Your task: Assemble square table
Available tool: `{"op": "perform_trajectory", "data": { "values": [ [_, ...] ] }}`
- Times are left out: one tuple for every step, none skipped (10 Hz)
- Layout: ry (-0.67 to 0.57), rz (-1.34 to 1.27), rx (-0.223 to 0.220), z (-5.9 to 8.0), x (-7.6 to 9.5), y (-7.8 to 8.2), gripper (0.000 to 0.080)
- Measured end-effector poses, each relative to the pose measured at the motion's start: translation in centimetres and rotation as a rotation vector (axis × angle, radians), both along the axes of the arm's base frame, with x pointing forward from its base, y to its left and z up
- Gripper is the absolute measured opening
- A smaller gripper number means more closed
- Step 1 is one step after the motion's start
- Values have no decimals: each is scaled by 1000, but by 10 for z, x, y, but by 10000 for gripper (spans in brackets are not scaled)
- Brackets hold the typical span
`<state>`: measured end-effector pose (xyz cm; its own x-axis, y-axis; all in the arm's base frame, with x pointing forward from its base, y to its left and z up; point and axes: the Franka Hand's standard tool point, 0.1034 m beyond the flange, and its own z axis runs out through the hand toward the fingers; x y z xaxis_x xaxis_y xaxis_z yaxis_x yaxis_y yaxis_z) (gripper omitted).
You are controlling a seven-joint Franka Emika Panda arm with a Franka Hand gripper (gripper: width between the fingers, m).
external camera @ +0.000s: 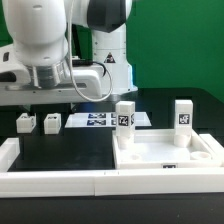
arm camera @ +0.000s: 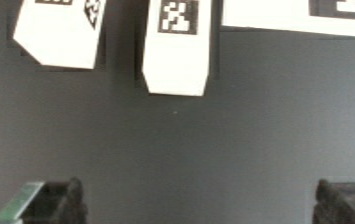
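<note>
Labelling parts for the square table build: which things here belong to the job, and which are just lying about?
Job:
- tabletop panel
- two upright legs on it
- two loose legs
- open gripper

Lying about:
- marker board
- low white wall

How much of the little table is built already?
About halfway, it seems. Done: an upright leg and a second upright leg stand on the square panel; how firmly they are fixed cannot be told. In hand: nothing, as the end effector is open above the black surface. Left: a loose leg and another loose leg lie off the panel.
</note>
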<state>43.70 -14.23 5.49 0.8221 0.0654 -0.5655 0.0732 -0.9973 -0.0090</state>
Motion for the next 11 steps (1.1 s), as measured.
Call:
{"op": "perform_trajectory", "data": {
  "values": [
    [7,-3,2,-2,-6,0,648],
    [13,-4,4,-3,-10,1,648],
    [13,-2,8,-6,-16,0,648],
    [4,13,16,-14,-26,-3,648],
    [5,16,21,-21,-40,-5,648],
    [9,15,24,-26,-51,-6,648],
    [10,12,23,-29,-58,-7,648],
    [16,9,25,-32,-66,-5,648],
    [22,10,26,-33,-69,-4,648],
    [28,9,29,-35,-75,-4,648],
    [34,7,30,-36,-78,-3,648]
  ]
}}
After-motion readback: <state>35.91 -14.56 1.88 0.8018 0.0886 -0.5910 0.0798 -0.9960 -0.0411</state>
